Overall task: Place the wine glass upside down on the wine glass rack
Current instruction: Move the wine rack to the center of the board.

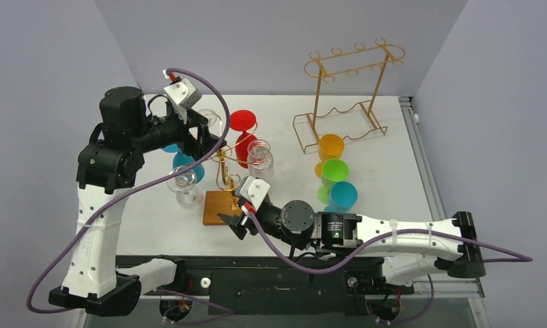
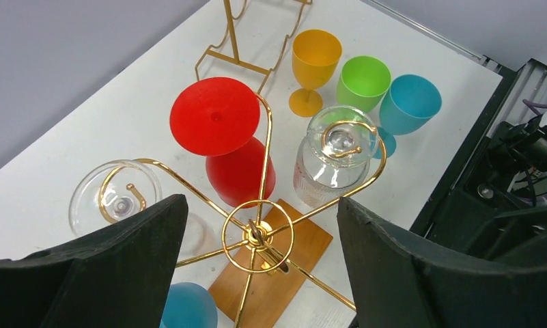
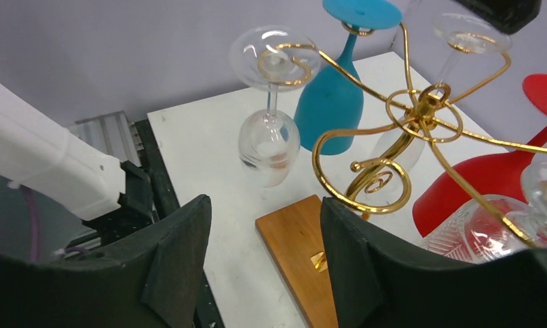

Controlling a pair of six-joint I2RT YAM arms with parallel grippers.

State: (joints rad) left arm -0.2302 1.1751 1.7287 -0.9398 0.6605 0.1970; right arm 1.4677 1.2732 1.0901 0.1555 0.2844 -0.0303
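The gold wire tree rack (image 1: 224, 171) stands on its brown wooden base (image 1: 218, 206) at the table's centre left. Several wine glasses hang upside down on its spiral arms: a red one (image 2: 237, 174), a ribbed clear one (image 2: 330, 167), a smooth clear one (image 2: 113, 198) and a blue one (image 3: 339, 102). Another clear foot (image 3: 472, 34) sits on a far arm. My left gripper (image 1: 203, 133) is open and empty above the rack's top ring (image 2: 257, 236). My right gripper (image 1: 233, 223) is open and empty, raised over the base's near edge (image 3: 304, 239).
An orange (image 1: 330, 147), a green (image 1: 334, 171) and a blue glass (image 1: 343, 195) stand upright in a row to the right of the rack. A taller gold wire frame rack (image 1: 345, 102) stands at the back right. The table's right edge rail (image 1: 421, 164) is beyond them.
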